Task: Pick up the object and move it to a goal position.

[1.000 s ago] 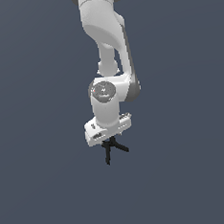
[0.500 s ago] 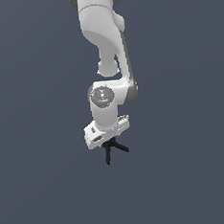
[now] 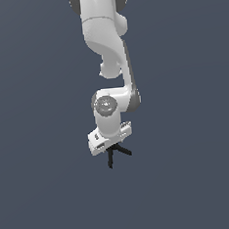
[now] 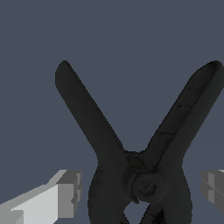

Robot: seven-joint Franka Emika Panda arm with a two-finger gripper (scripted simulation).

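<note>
Pincer [image 4: 138,192] state: the two fingers stand apart on either side of the clamp [image 4: 135,162], one grey pad [image 4: 70,194] to one side of the pivot and the other at the opposite edge of the wrist view. A visible gap remains between each pad and the black body, so nothing is held yet.

Position of the clamp: in the exterior view it [image 3: 116,154] sits directly beneath the pincer [image 3: 111,145], its thin handles splaying out below the white hand. Whether it rests on a surface cannot be told from the plain dark background.

Procedure for the step in hand, judged as the closing grasp:
1. Keep the hand centred over the pivot, where the body is thickest and least likely to twist.
2. Close both fingers evenly; an off-centre squeeze may rotate the clamp out of the grip.
3. Avoid the handles, since pressing those could open the spring.
4. Lift only once both pads bear on the body.

No goal marker is visible in either view.
</note>
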